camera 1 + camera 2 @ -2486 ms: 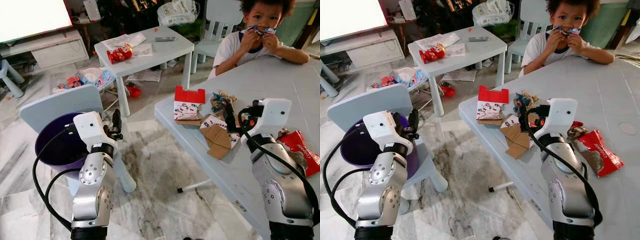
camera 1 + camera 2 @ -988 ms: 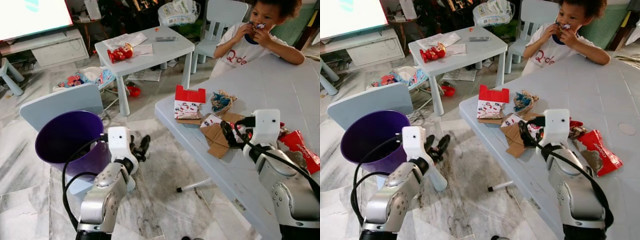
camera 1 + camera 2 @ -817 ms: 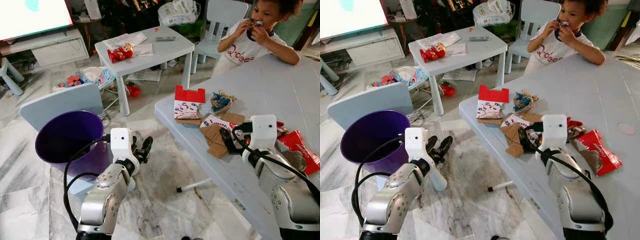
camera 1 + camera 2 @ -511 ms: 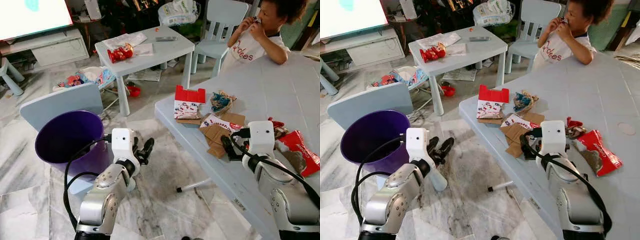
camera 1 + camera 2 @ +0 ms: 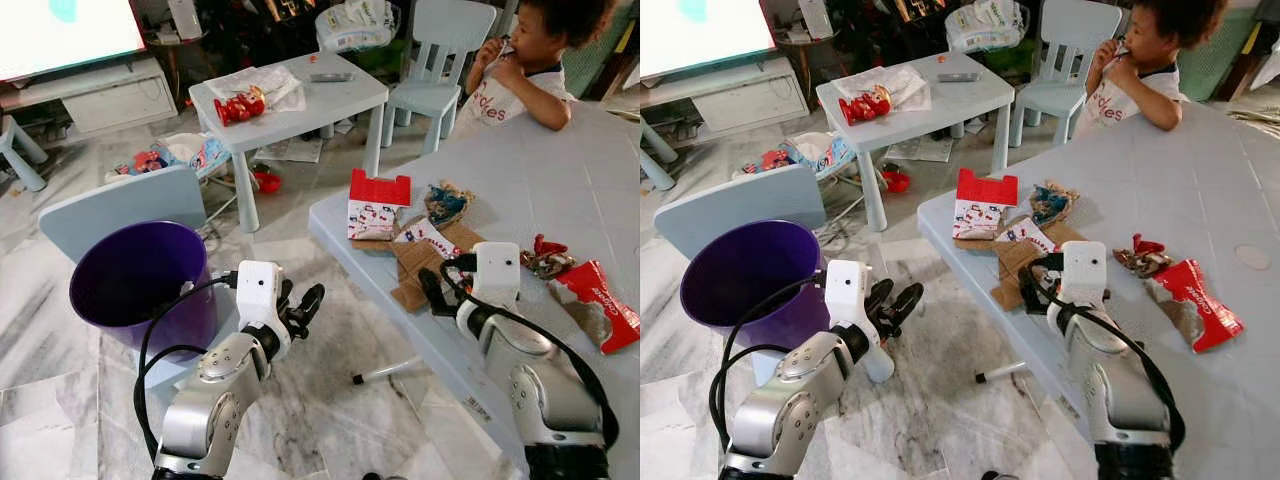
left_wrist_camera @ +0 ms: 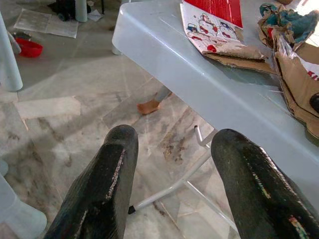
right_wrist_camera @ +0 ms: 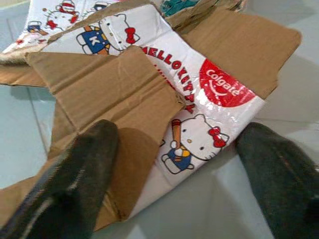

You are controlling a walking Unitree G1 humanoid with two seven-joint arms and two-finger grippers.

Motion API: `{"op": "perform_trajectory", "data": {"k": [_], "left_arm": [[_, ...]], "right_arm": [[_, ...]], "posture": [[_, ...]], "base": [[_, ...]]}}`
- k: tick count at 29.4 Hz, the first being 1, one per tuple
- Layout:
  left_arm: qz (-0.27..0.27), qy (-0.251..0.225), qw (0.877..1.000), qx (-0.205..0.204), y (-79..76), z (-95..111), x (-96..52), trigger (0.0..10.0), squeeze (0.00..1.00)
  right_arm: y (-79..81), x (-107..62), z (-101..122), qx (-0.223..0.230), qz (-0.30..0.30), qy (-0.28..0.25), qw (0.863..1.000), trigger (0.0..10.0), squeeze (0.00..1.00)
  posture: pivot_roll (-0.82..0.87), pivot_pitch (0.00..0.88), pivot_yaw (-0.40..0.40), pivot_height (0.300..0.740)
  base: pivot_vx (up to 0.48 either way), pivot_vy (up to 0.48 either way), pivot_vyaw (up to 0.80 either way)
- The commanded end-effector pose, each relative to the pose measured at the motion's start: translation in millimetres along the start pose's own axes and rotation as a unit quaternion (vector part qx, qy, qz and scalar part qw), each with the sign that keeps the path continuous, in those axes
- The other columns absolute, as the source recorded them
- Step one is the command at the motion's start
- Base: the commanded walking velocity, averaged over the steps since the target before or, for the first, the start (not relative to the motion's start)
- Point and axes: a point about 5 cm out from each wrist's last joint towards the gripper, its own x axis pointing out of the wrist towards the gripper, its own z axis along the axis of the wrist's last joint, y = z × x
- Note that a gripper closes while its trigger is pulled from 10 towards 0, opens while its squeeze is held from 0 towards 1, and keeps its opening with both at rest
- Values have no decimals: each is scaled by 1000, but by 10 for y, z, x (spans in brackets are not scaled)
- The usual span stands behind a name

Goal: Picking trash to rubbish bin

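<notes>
Now R gripper (image 7: 169, 179) is low over the flattened cardboard packaging (image 7: 149, 94) at the table (image 5: 560, 200) edge, fingers spread wide w/ one finger (image 7: 75, 174) already on the brown flap and the other off on bare tabletop. Half a sec ago it was higher and further in; it has come down and toward the near edge, and the cardboard looks dragged w/ it, now a bit nearer the edge in the head views. Nothing held yet.

L gripper (image 5: 300, 308) has swung right since 2.5 s ago, from beside the purple bin (image 5: 135, 280) out over the floor, pointing at the table underside. Fingers parted, empty.

Bin stands to my left, on the small chair (image 5: 120, 205), mouth open and tilted toward me; can't see the bottom.

Other trash on the table: red-roofed carton (image 5: 378, 205), crumpled teal wrapper (image 5: 446, 203), small crumpled wrapper (image 5: 543, 258), red foil packet (image 5: 600, 305). All well apart from the bin. Child (image 5: 515, 70) standing at far side, hands at mouth.

Judgement: pick step just starting, none binned that I can see. Flat card on a smooth top is hard to pinch
</notes>
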Motion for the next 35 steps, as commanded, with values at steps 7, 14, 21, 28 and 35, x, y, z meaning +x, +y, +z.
{"op": "perform_trajectory", "data": {"k": [7, 14, 21, 28, 35], "left_arm": [[-6, -7, 1000, 6, -16, 43, -29, 10000, 0], [-6, -7, 1000, 6, -22, 43, -29, 10000, 0], [-3, -16, 1000, 8, -20, 73, -21, 10000, 0], [5, -30, 999, 9, -6, 117, -14, 10000, 0], [15, -44, 999, 10, 18, 154, -3, 10000, 0]], "right_arm": [[-55, 36, -34, 14, -9, 5, 1000, 0, 0], [-94, 20, -50, 17, -19, 2, 1000, 0, 0], [-145, 0, -34, 15, -26, -5, 1000, 0, 0], [-193, -54, 5, 8, -27, -16, 999, 0, 0], [-226, -93, 25, 9, -30, -26, 999, 0, 0]], "posture": [[28, 109, -14, 740], [22, 112, -12, 740], [19, 113, -11, 740], [12, 115, -12, 740], [3, 115, -11, 740]], "base": [[0, 0, 0], [0, 0, 0], [0, 0, 0], [0, 0, 0], [0, 0, 0]]}}
